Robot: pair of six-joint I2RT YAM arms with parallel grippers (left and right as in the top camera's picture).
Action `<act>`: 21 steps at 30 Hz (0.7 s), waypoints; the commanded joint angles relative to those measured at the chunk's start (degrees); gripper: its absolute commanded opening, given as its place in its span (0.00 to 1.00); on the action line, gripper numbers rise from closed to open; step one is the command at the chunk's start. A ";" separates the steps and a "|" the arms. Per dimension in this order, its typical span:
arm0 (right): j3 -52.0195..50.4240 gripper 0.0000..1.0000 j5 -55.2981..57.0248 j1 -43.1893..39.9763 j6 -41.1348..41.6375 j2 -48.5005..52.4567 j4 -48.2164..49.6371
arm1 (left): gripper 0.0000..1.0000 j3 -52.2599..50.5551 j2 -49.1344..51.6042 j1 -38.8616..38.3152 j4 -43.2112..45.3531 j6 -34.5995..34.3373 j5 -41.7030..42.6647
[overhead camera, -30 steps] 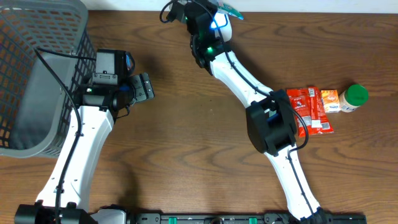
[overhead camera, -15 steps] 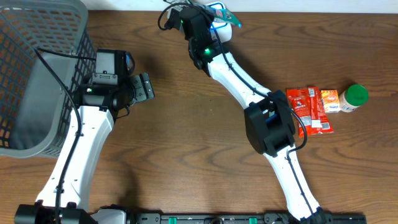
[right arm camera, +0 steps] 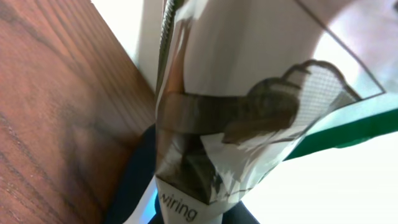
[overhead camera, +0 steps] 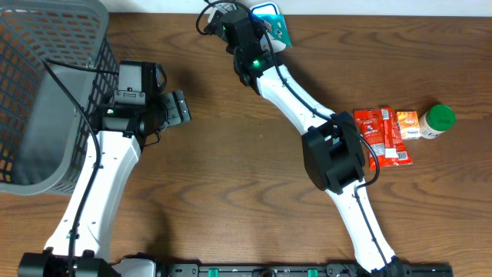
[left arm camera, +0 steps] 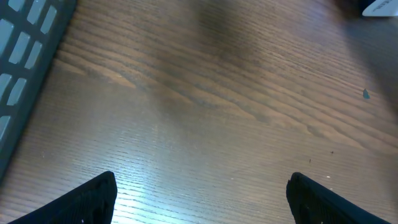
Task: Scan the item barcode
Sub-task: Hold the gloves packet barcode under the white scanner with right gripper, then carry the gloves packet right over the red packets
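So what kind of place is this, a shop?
Probably a pretend shop checkout on a wooden table: a grey basket on one side, red packets and a green-lidded bottle waiting on the other, and the right gripper holding a blue-green packet.

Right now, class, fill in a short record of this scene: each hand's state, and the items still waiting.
left hand: open, empty, beside the basket
right hand: shut on a teal-and-white packet
waiting items: red packets, orange packet, green-lidded jar, grouped on the robot's right
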 commanded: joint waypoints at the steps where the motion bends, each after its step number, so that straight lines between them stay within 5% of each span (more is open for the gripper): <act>1: 0.72 0.01 1.81 -0.44 4.15 -2.64 -0.70 | 0.88 0.20 0.17 0.26 -0.04 0.11 -0.74; 10: 0.72 0.01 0.70 -1.42 21.51 -18.95 -17.94 | 0.88 0.20 0.17 0.24 -0.04 0.11 -0.74; 21: 0.66 0.01 -23.02 -9.55 38.88 -29.35 -64.15 | 0.88 0.20 0.17 0.26 -0.04 0.11 -0.74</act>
